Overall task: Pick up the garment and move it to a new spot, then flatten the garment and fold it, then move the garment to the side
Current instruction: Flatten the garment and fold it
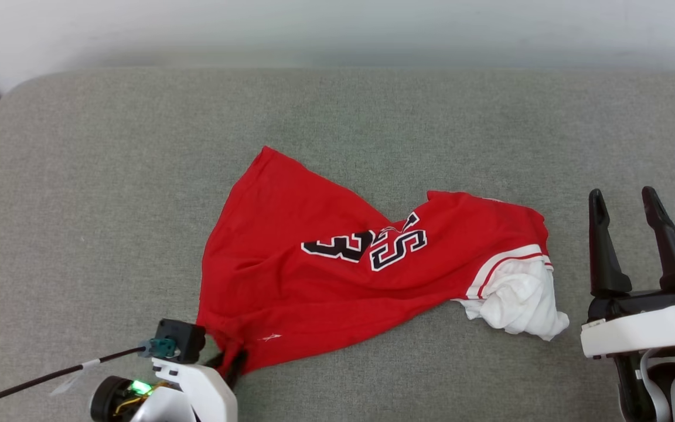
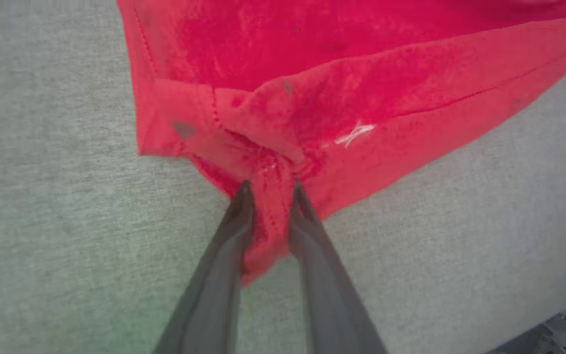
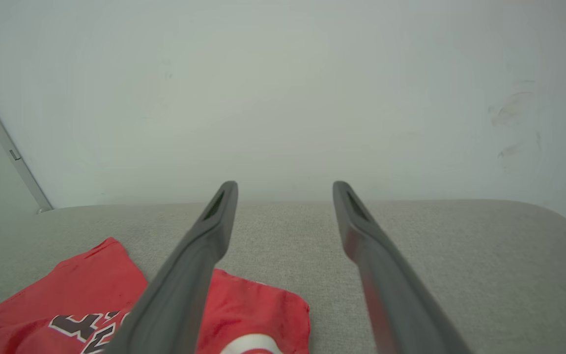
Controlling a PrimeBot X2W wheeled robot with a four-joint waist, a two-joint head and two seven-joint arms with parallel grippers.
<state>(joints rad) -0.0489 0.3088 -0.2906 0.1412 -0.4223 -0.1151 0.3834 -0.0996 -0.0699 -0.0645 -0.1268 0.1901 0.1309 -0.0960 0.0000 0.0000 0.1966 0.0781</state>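
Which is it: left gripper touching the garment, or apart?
Touching. Left wrist view: a bunched corner of the garment sits between the fingers of the left gripper, red cloth pressed against both inner faces.

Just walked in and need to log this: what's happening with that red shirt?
The robot's left gripper pinches a bunched hem corner of the garment, at its near edge. The garment lies crumpled on the grey cushion, print facing up, one white sleeve balled at the right. The right gripper hangs open and empty beside that sleeve.
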